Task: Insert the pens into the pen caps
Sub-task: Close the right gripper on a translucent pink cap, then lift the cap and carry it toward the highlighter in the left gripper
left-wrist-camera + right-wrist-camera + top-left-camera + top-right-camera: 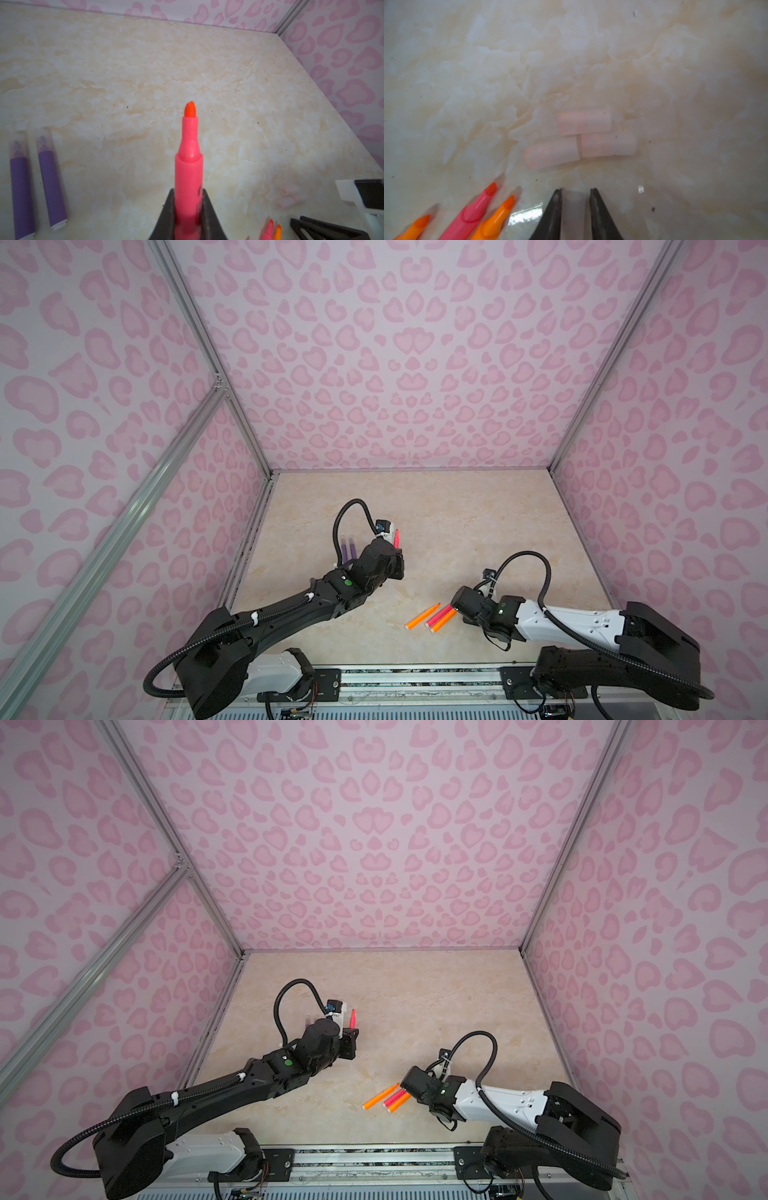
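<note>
My left gripper (188,194) is shut on a pink-red pen (189,166) and holds it above the table, bare tip pointing away; the same pen (397,538) shows in both top views. Two purple pens (52,182) lie side by side to its left, each with a clear cap (42,139) over its tip. My right gripper (575,190) is low over the table, its fingers still open around a clear pen cap (574,205). Three more pen caps (584,122) lie clustered just beyond it. Two orange pens (496,216) and a pink-red pen (475,209) lie uncapped beside the right gripper.
The three loose pens (434,617) lie near the table's front middle, just left of the right wrist (469,603). Pink patterned walls close the table (457,510) on three sides. A metal rail (415,676) runs along the front edge.
</note>
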Robot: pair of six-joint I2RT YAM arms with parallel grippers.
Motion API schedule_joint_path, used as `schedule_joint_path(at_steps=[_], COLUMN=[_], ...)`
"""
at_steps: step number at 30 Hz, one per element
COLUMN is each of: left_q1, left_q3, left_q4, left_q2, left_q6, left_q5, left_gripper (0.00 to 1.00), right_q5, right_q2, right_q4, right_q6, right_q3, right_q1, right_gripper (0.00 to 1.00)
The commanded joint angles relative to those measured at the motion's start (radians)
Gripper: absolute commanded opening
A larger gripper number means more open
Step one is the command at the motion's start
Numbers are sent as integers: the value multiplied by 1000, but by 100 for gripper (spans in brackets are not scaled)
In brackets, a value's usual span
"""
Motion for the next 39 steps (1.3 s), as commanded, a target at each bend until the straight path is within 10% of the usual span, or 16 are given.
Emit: schedule_joint_path(at_steps=[1,29,39], left_q1=[2,1,1], left_q3=[14,-81,-50], left_q4=[1,98,132], left_q2=[2,-115,-72], left_q6=[4,9,49], left_q5=[0,16,157], left_gripper=[3,3,3], right_q5=[-30,229,-20], right_q2=[-6,-248,-196], right_q4=[-17,212,623], right_q6=[10,-145,-211], right_q3=[-12,279,165], right_q1=[3,-65,-334], right_gripper=[23,12,8])
